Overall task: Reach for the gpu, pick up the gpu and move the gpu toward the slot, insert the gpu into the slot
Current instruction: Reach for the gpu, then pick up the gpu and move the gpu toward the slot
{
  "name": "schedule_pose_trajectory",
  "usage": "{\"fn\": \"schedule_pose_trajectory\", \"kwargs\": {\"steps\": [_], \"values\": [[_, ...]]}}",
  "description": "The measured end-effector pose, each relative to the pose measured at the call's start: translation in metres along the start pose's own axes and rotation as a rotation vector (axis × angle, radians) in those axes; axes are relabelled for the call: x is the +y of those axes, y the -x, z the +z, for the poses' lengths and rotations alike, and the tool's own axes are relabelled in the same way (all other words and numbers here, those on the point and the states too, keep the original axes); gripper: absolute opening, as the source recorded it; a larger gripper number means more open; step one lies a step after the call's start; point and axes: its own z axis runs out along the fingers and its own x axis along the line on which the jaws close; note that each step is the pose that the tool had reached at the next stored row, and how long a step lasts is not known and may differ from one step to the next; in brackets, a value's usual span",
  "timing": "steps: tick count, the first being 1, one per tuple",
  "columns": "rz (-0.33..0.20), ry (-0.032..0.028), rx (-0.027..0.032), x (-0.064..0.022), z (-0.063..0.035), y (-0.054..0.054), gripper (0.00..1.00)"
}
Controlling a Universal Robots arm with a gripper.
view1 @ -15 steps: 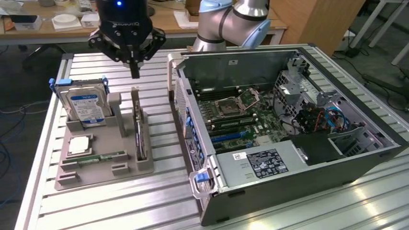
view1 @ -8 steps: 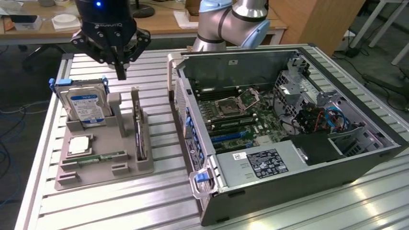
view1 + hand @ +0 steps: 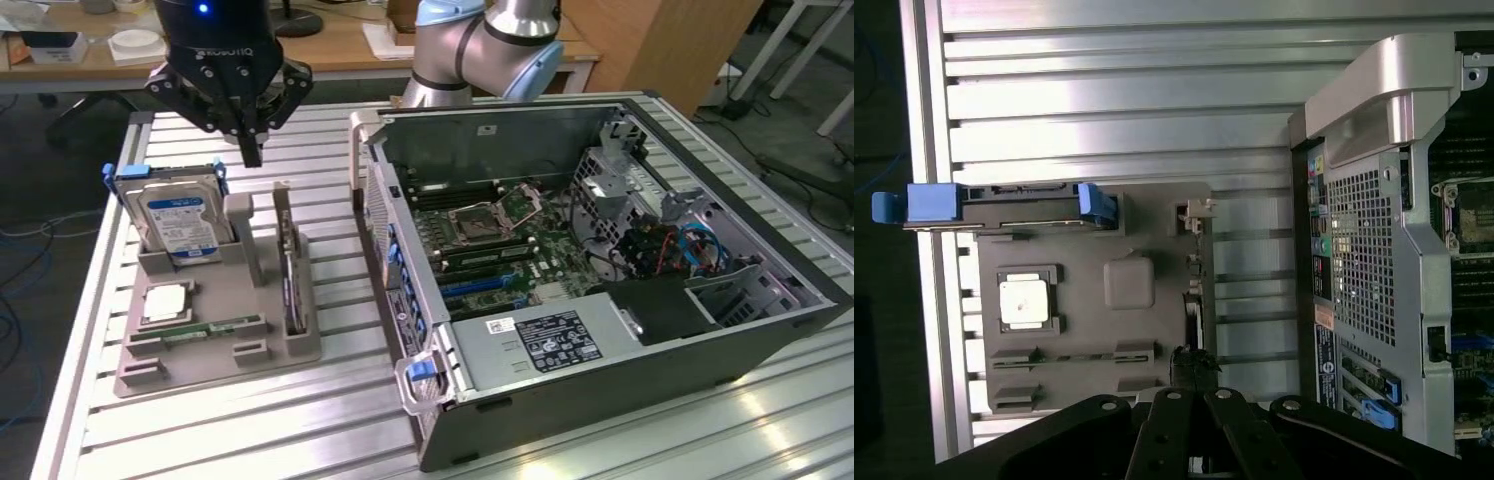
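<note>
So the gpu [image 3: 286, 260] is parked on its edge in a groove of the grey holder [image 3: 254, 345], just beside the hard drive [image 3: 180, 222]. That's probably done so its top edge is left sticking up and can be pinched from straight above. It's untouched, and it's kept well apart from the open computer case [image 3: 627, 380] where it's meant to end up. The gripper [image 3: 251, 150] is hung above the far end of the holder, pointed straight down from the arm [image 3: 481, 40]. Its fingers look to be pressed together with nothing caught between them. In the wrist view the card is seen edge-on, near the fingertips [image 3: 1192, 375], so the tool seems roughly lined up along it but not lowered to it yet.
</note>
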Motion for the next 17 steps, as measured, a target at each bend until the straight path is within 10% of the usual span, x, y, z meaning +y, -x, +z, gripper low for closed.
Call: {"fn": "schedule_pose_trajectory", "kwargs": {"steps": [11, 17], "values": [[0.000, 0.0000, 0.0000, 0.0000, 0.0000, 0.0000, 0.11], [0.000, 0.0000, 0.0000, 0.0000, 0.0000, 0.0000, 0.35]]}}
